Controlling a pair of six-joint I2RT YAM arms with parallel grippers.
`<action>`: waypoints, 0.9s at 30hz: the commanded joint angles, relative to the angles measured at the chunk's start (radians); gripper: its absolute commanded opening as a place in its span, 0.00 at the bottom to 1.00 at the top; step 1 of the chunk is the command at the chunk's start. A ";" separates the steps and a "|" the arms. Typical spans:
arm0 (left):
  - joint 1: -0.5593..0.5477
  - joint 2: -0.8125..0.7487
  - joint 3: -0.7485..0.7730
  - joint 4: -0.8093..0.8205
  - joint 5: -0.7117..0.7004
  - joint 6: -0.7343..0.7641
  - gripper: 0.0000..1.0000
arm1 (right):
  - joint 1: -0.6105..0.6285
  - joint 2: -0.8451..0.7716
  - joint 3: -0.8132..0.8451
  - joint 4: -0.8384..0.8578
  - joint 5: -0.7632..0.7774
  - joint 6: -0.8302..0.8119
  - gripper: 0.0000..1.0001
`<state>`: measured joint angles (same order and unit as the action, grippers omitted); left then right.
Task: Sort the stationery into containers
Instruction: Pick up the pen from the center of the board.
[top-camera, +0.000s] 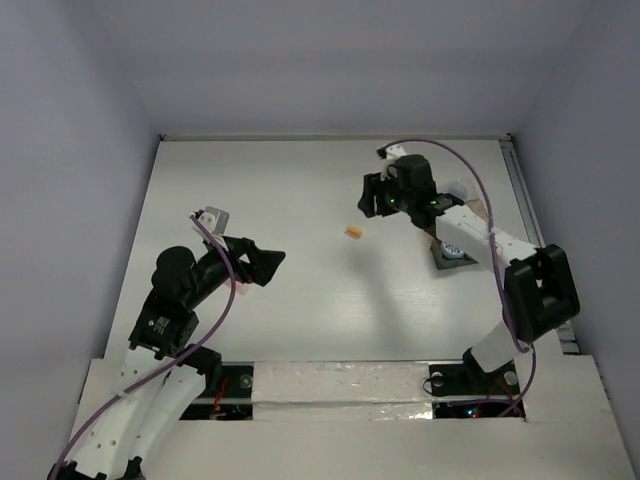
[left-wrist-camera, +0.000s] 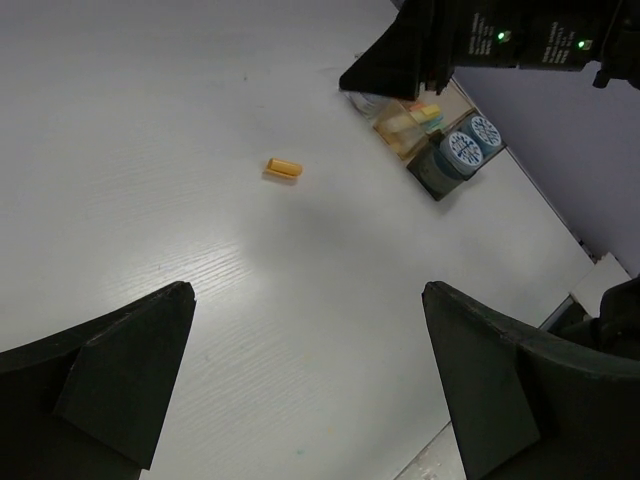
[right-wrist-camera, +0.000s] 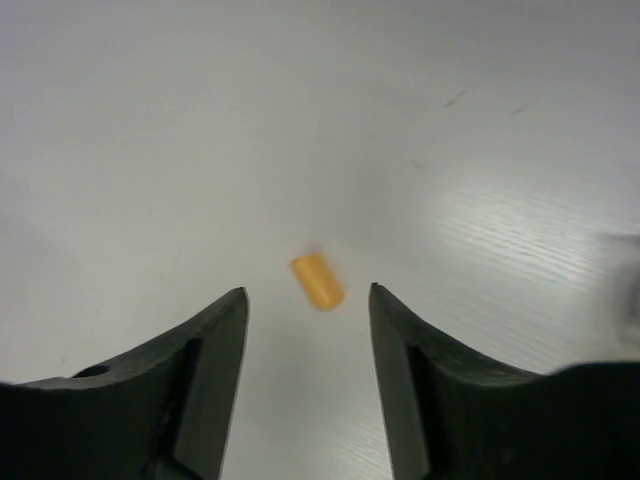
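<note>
A small orange piece (top-camera: 353, 232) of stationery lies alone on the white table. In the right wrist view the orange piece (right-wrist-camera: 318, 280) sits just beyond the tips of my right gripper (right-wrist-camera: 308, 292), which is open with nothing between its fingers. From above, the right gripper (top-camera: 368, 203) hovers just right of the piece. My left gripper (top-camera: 272, 262) is wide open and empty, well to the left. The left wrist view shows the left gripper (left-wrist-camera: 307, 300), the orange piece (left-wrist-camera: 283, 167), the containers (left-wrist-camera: 405, 125) and two blue-and-white tape rolls (left-wrist-camera: 467, 150) in a dark box. The right arm partly hides the containers (top-camera: 452, 250).
Pale walls close in the table at the back and both sides. A metal rail (top-camera: 527, 210) runs along the right edge. A taped strip (top-camera: 340, 380) marks the near edge between the arm bases. The right arm's forearm (top-camera: 480, 240) crosses over the container cluster.
</note>
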<state>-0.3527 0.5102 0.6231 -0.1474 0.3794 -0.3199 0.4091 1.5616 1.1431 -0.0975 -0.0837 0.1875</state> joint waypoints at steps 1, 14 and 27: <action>0.003 -0.016 0.041 0.034 -0.020 0.007 0.97 | 0.036 0.099 0.081 -0.166 -0.054 -0.174 0.64; 0.021 -0.001 0.040 0.032 -0.031 0.005 0.97 | 0.125 0.299 0.204 -0.234 -0.119 -0.097 0.61; 0.070 -0.067 0.102 -0.067 -0.408 -0.011 0.98 | 0.591 0.494 0.469 -0.130 -0.067 -0.141 0.72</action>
<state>-0.2985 0.4686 0.6647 -0.2073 0.1341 -0.3210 0.9298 2.0018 1.5280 -0.2928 -0.1474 0.0631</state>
